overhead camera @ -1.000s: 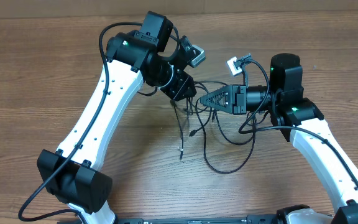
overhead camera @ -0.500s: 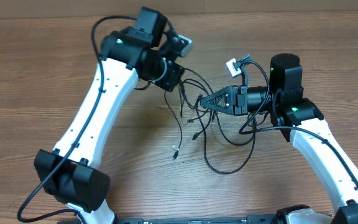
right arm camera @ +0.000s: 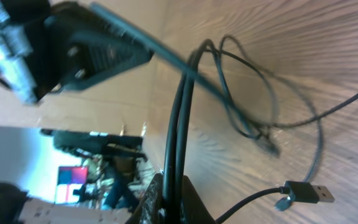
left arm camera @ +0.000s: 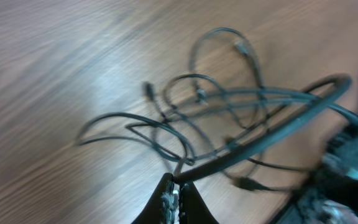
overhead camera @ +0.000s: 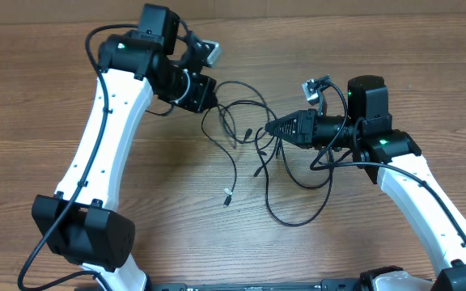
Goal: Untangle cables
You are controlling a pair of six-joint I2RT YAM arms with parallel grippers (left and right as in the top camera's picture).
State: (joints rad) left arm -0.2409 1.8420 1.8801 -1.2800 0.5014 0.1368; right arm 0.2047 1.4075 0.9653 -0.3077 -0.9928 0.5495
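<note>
Both mine clamped: left gripper (left arm camera: 174, 186) on 1 strand, right gripper (right arm camera: 168, 190) on doubled strand. Cables (overhead camera: 262, 162) slack between tips, loops on table below right tip. Step: pulling tangle apart. Next: wider spread, firm grips

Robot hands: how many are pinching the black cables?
2. The left gripper is shut on the cables at the tangle's upper left. The right gripper is shut on them at its right side. Neither is hidden.
</note>
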